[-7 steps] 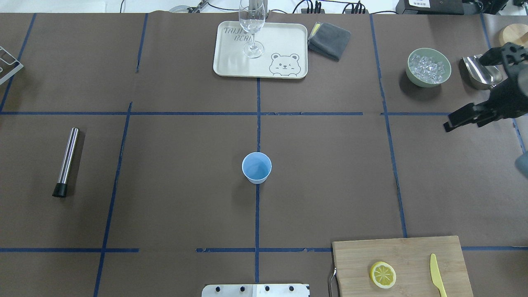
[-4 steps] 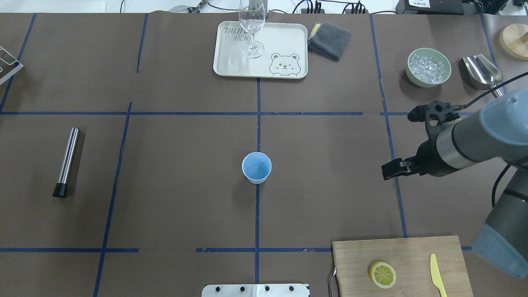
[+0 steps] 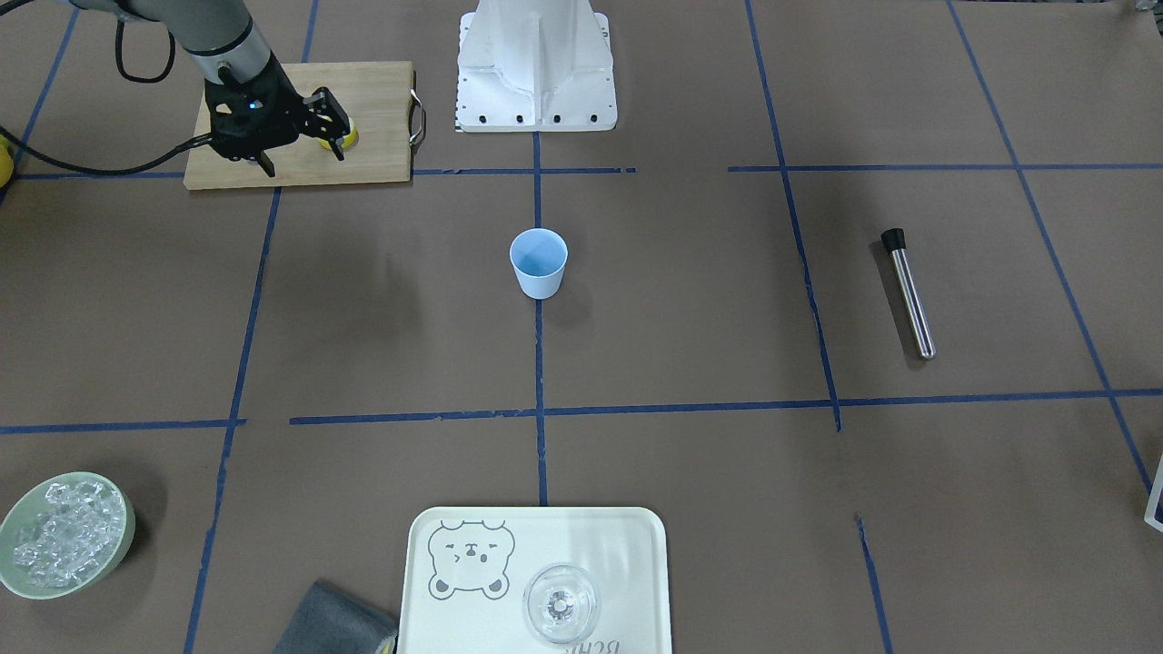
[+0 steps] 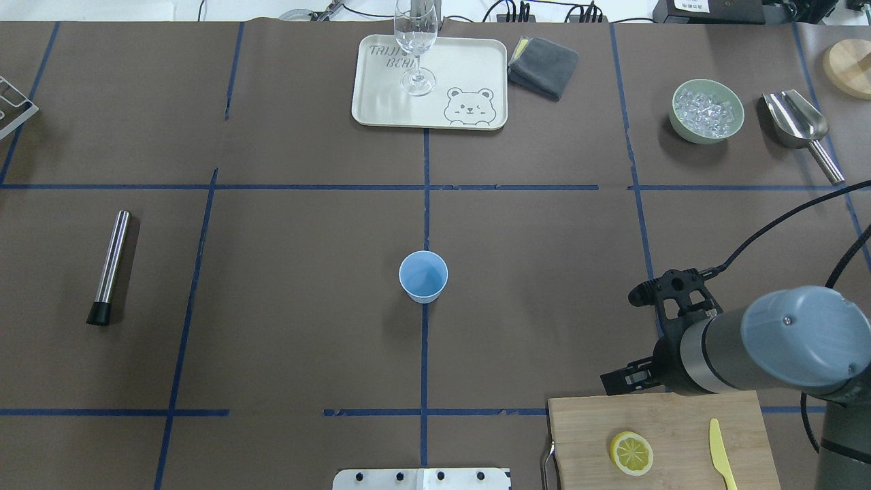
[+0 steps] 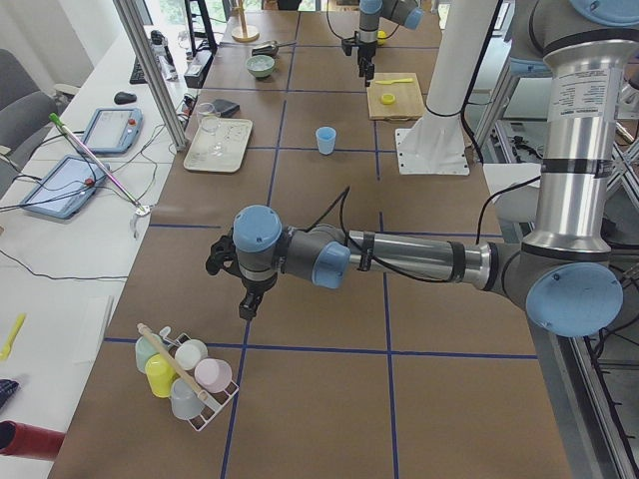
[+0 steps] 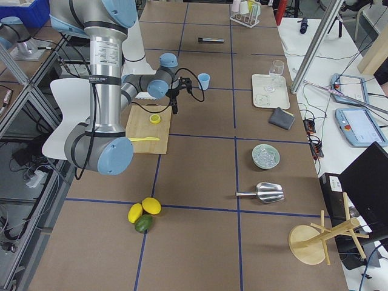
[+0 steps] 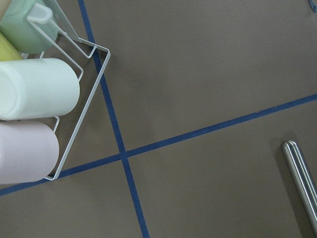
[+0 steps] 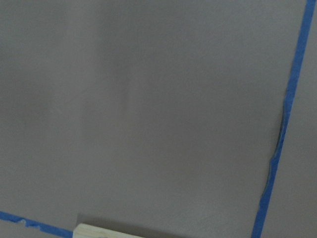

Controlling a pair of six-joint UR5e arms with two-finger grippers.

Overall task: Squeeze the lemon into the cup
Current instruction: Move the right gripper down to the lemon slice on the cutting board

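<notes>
Right now we are watching the right pincer hanging above the surface, close to the far edge of the wooden cutting board at the near right. Its jaws are standing well apart and are gripping nothing. The lemon is lying on that board, in its left half, with the pale cut face turned up. Nothing is touching it. From overhead we are seeing the pincer near the lemon but not over it. A slim yellow knife is lying on the same board, to the right of the lemon and apart from it.

The cup is standing upright in the middle of the surface, on a blue tape line, well apart from the board.

The left pincer is showing only in the view from the left end, pointing down near a wire rack of pastel cups. We are unable to tell whether its jaws are apart or together.

At the far side a tray is carrying a clear stemmed glass, a green bowl is sitting at the far right, and a metal tube is lying at the left.
</notes>
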